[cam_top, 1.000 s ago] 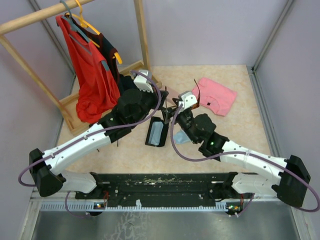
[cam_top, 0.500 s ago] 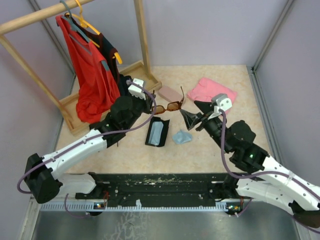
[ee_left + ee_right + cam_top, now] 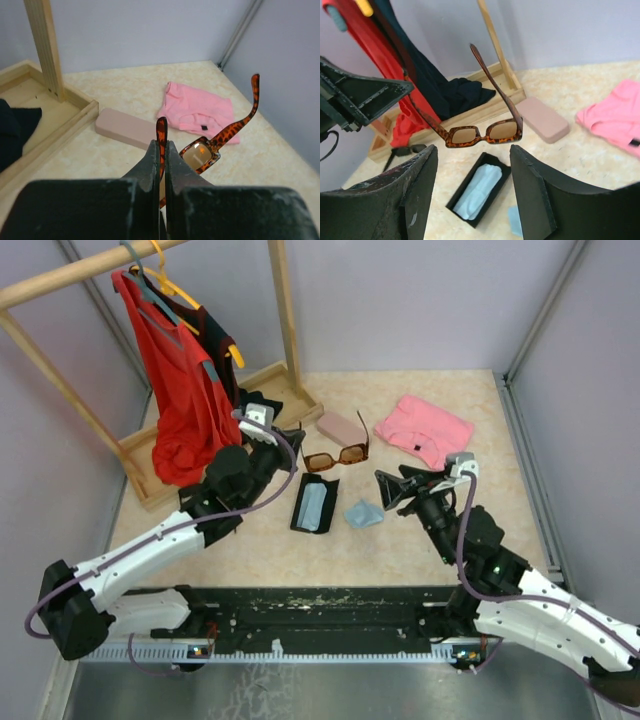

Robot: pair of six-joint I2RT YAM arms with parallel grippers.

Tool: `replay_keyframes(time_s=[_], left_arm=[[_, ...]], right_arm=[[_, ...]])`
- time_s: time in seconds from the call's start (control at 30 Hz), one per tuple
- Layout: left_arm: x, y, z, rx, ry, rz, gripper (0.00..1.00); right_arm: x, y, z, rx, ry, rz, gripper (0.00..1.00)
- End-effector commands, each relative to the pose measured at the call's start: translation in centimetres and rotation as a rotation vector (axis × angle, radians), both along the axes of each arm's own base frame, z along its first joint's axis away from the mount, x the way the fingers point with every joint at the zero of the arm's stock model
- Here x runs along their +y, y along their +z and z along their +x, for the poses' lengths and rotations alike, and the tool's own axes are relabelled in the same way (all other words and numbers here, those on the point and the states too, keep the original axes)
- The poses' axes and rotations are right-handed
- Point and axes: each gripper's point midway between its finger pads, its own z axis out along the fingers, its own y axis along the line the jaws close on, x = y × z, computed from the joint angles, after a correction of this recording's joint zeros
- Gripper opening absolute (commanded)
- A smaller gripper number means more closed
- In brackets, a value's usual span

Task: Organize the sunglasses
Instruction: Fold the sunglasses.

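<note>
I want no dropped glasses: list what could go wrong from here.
The left pincer is shut on just one thin temple of the sunglasses, so they could swivel or slip out. Their temples are spread, and a pale cloth lies in the open black case, so they may not seat. The open right pincer could bump the frame.

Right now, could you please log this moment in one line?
left gripper: shut on sunglasses | right gripper: open, empty | black case: open
</note>
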Motion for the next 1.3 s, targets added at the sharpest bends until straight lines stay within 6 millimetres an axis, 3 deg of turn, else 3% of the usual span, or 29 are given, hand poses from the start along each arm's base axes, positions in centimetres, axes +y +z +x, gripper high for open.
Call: replay_keyframes(time_s=[0.0,0.13,0.3,0.5,0.63,0.87,1.27], left_arm=[[1.0,1.7,1.1,0.157,0.127,-0.183,0.00],[1.3,1.7,1.3,0.301,0.202,-0.308,0.00],[1.1,2.6,0.6,0.376,0.192,-0.426,0.00],[1.6,3.2,0.2,0.455,0.242,-0.479,0.00],[2.1,3.2,0.1,0.479,0.276,-0.501,0.00],[2.6,2.2,0.4,0.512,0.342,-0.501,0.00],[3.2,2.2,0.6,0.493,0.385,-0.506,0.00]], right_arm=[[-0.3,0.4,0.7,0.075,-0.068,0.380,0.59],[0.9,-0.5,1.5,0.092,-0.052,0.585,0.58],[2.8,0.4,2.6,0.058,-0.017,0.732,0.58],[5.4,0.4,5.4,0.111,0.056,0.739,0.57],[5.8,0.2,7.0,0.165,0.069,0.757,0.55],[7.0,-0.2,7.8,0.230,0.075,0.769,0.50],[7.8,-3.7,9.2,0.372,-0.013,0.701,0.45]])
